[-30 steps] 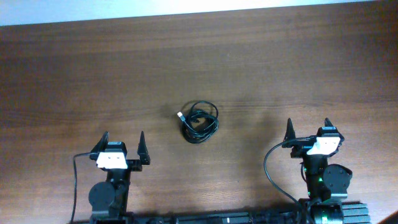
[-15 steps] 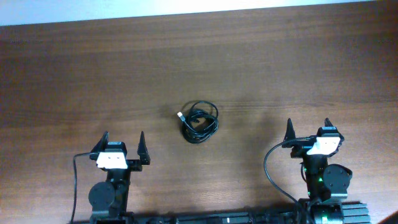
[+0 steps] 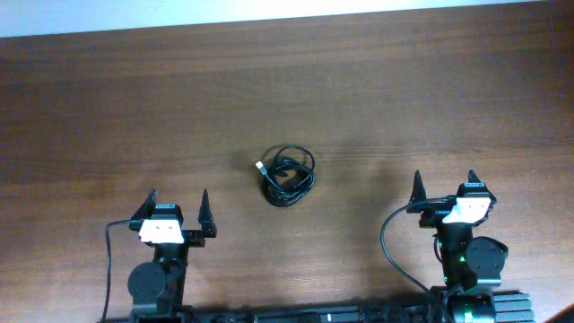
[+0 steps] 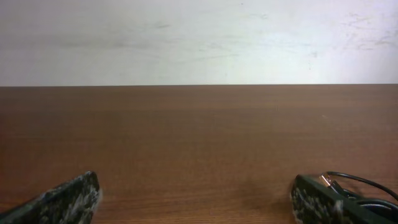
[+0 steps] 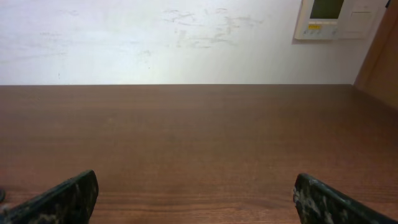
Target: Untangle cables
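Cables point(image 3: 287, 177): one small black tangle, centre of desk point(image 3: 108, 108), silvery plug at its upper left. We log left pincer point(image 3: 177, 199) and right pincer point(image 3: 445, 184) both released, well apart from it. Wall panel point(image 5: 339, 18) print unreadable.

- A dark reddish-brown wooden table point(image 3: 404, 90) with fine grain running left to right fills nearly the whole overhead view.
- Along the far edge of the table, a narrow pale strip point(image 3: 269, 13) shows beyond the wood.
- From the wrist views, the tabletop stretches away to a straight far edge, meeting a plain off-white wall point(image 4: 199, 37).
- The wall carries faint grey scuffs and smudges.
- High at the far right of the wall hangs a cream rectangular plastic control panel point(image 5: 336, 18) with a small greyish display and a tiny yellow label.
- At the far right edge stands a brown wooden panel point(image 5: 380, 59), slanting in view.
- Lighting is soft and even, with a mild sheen on the tabletop.
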{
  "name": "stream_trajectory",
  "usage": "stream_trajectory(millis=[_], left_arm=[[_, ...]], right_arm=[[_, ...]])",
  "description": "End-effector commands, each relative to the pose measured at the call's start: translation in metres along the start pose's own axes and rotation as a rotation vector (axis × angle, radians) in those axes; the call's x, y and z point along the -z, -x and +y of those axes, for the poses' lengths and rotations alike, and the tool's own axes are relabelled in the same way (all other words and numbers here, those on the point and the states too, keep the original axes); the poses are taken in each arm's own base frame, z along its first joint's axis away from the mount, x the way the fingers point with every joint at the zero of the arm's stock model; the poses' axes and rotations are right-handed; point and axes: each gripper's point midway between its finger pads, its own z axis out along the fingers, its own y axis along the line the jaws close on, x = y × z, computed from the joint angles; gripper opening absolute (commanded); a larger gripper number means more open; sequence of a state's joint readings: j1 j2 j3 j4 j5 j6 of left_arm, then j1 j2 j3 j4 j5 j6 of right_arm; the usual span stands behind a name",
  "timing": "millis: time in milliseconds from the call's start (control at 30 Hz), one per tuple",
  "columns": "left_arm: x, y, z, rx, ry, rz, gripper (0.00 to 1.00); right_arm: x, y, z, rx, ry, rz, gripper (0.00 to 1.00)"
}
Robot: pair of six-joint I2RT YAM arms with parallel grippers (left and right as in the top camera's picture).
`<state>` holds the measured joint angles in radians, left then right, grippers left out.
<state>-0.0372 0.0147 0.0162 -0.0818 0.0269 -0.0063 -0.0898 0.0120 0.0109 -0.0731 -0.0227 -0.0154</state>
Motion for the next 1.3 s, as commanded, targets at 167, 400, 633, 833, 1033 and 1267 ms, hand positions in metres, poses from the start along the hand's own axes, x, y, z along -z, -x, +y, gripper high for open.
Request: stream_trajectory(millis=[167,400,633,833,1033,1267], left_arm=[[-0.0001,-0.0013,-0.0026,-0.016,-0.014,-0.003,0.99],[-0.0001,-0.0012,-0.0026,-0.016,-0.014,-0.003,0.99],[-0.0001,-0.0012,-0.0026,-0.016,-0.014,-0.003,0.98],[-0.0001,-0.0012,-0.0026,-0.016,-0.014,-0.003,0.99],[0.0,-0.0019,0.005,-0.049,0.031,0.001,0.98],[-0.0004,-0.0036,0.0051,-0.049,0.03,0.008,0.98]], right_arm=[[0.0,-0.0021,-0.0003,0.0,-0.004,0.003,0.98],[0.0,-0.0022,-0.0003,0.0,-0.004,0.003,0.99],[0.0,-0.0022,-0.0003,0.0,-0.004,0.003,0.99],[0.0,-0.0021,-0.0004,0.0,-0.005,0.003,0.99],[0.0,-0.0021,-0.0004,0.0,-0.005,0.003,0.99],[0.0,-0.0022,-0.0003,0.0,-0.004,0.003,0.98]])
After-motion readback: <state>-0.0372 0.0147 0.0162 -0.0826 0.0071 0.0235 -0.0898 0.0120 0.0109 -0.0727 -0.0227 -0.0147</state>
